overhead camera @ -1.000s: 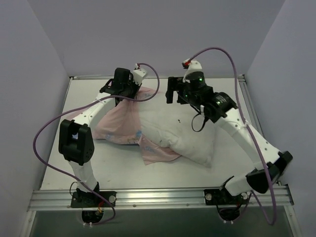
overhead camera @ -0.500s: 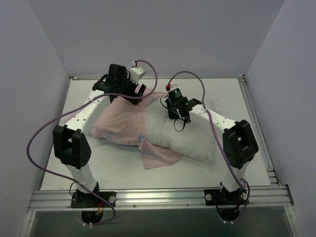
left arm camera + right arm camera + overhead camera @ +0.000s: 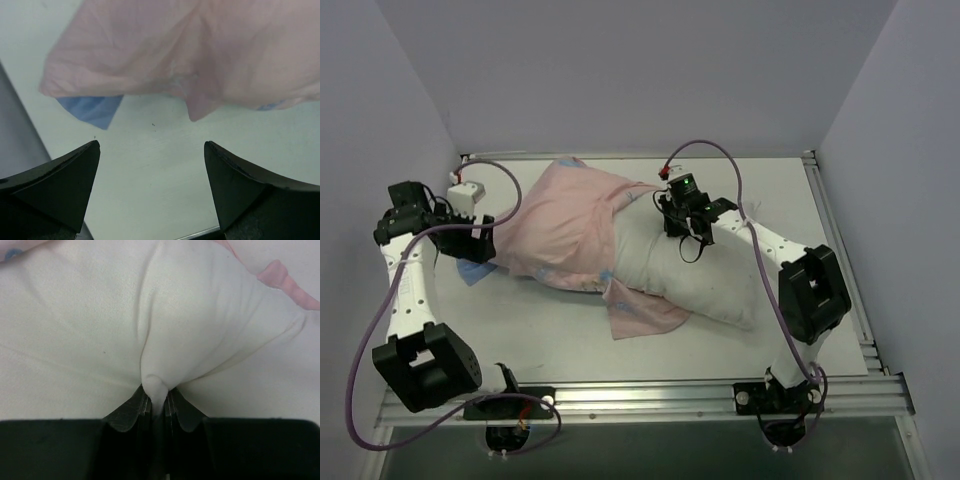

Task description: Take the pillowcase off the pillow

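The left gripper [image 3: 480, 238] has swung out to the table's [image 3: 775, 195] left side and let go: its jaws stand wide apart with nothing between them, facing the pillowcase [image 3: 565, 215] just ahead. The pink cover lies about where it did, and a blue corner [image 3: 90, 109] now peeks out beneath it. The right gripper [image 3: 157, 402] has come down and is now clamped on a pinch of the pillow [image 3: 705, 275] at its far edge, anchoring it. No more white shows than a moment ago, and the cover lies over the pillow's left half. I'd say it needs a fresh grip and another tug
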Motion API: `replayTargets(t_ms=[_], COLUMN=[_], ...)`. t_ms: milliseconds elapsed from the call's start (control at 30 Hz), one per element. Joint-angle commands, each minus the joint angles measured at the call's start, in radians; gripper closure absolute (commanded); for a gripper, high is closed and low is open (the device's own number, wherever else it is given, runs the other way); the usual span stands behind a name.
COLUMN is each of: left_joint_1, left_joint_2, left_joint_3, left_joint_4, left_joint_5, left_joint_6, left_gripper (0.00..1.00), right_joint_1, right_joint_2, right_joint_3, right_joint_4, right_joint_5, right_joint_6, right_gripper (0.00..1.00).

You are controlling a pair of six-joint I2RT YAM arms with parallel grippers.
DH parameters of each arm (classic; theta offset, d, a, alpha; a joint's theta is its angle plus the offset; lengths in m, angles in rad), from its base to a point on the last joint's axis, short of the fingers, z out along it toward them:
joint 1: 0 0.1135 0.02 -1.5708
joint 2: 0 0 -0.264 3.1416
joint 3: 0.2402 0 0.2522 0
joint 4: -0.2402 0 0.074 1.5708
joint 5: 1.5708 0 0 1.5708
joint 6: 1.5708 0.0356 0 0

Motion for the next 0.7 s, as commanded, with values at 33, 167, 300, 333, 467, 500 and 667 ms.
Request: replayTargets(t_ms=[33,167,300,333,467,500,667], left_joint_1=[0.097,0.081,-0.018,-0.037,-0.095,-0.095,-0.083], left_joint_2=[0.070,0.084,0.151,0.168,0.277,0.305,0.438], left_joint_3=[-0.118,-0.181,-0.213,-0.212,-0.195,-0.183,-0.101], left_joint_4=[0.000,0.256,0.425,0.442,0.574,0.580,0.580], left_joint_5=[0.115,0.078,-0.022,-0.031,-0.091,-0.092,-0.073], left_joint_6=[0.069,0.024,0.054,0.059,-0.003,-0.017,-0.080], left_gripper=[0.06,0.06,0.06,0.06,0.06,0.06,0.68], right_joint_1=[-0.030,-0.031,-0.048,-0.051,-0.063,-0.065,-0.083], right_joint_2=[0.016,0.027,0.029,0.029,0.029,0.027,0.016], right_joint_3=[-0.009,-0.006,-0.028,-0.029,-0.037,-0.037,-0.039], right_joint_4=[-0.161,-0.166,-0.147,-0.149,-0.138,-0.137,-0.141], right_joint_5=[0.036,0.021,0.010,0.011,0.011,0.011,0.031], right_joint_6=[-0.061,-0.069,-0.067,-0.067,-0.069,-0.069,-0.084], right_gripper=[1.00,1.00,1.00,1.00,1.00,1.00,1.00])
